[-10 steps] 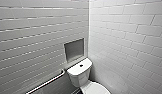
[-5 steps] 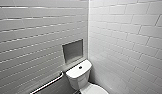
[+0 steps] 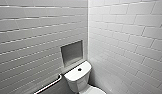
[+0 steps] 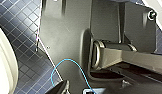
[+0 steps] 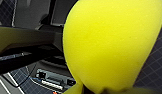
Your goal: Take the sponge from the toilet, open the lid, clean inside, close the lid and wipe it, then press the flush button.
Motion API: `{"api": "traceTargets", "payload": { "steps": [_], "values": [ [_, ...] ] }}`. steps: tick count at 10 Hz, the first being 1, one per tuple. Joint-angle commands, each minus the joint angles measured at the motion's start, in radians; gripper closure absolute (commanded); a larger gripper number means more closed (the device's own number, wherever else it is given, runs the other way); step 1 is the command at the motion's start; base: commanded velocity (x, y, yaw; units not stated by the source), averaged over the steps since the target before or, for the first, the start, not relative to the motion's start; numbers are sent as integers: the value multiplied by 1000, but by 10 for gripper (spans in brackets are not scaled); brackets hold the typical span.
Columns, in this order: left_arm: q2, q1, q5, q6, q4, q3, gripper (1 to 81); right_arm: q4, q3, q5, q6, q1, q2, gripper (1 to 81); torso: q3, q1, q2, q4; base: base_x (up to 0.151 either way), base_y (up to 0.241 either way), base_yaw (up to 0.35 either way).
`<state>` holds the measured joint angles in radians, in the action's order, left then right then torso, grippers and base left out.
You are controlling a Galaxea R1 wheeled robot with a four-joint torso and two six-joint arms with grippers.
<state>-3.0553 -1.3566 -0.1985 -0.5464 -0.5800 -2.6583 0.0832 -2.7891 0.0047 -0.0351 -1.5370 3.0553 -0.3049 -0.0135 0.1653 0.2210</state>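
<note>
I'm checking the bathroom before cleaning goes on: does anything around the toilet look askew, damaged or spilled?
Nothing stands out. The toilet tank sits snug in the tiled corner with its flush button in place; the wall niche and grab bar look intact, no spill shows, and the yellow sponge looks whole.

The head camera has moved a little, so the whole scene has slid down and slightly left in its view: the toilet (image 3: 78,75) and the wall niche (image 3: 72,53) sit lower, the toilet cropped more.
</note>
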Motion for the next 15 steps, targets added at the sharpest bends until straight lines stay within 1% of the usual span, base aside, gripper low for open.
{"api": "traceTargets", "payload": {
  "steps": [1,6,7,8,9,10,11,13,14,15],
  "values": [
    [2,49,-52,3,6,4,10,-6,-1,-68,4,25,-1,811,0,0,0,0,85,0,0],
    [7,43,-45,-3,12,23,10,-2,10,-81,4,24,-8,811,0,-1,0,0,0,0,0],
    [9,41,-45,-9,54,26,10,-5,10,-81,4,25,-8,811,0,0,0,0,0,0,0],
    [21,30,-55,-9,141,27,10,-5,8,-81,4,28,-10,811,0,0,0,0,0,0,0],
    [41,24,-61,-3,183,41,10,-5,5,-81,6,28,-10,811,0,0,0,0,0,0,0],
    [71,27,-59,18,181,72,10,-5,8,-81,6,30,-11,811,0,0,0,0,0,0,0],
    [111,35,-85,135,217,130,10,-5,10,-81,6,31,-8,811,0,0,0,0,0,0,0],
    [165,38,-64,459,519,193,10,-2,17,-83,6,30,-8,811,0,0,0,0,0,0,0],
    [168,50,-64,496,600,199,10,-2,21,-83,7,30,-10,811,0,0,0,0,0,0,0],
    [177,52,-58,496,624,190,10,0,21,-83,7,30,-11,811,0,0,0,0,0,0,0]
  ]
}}
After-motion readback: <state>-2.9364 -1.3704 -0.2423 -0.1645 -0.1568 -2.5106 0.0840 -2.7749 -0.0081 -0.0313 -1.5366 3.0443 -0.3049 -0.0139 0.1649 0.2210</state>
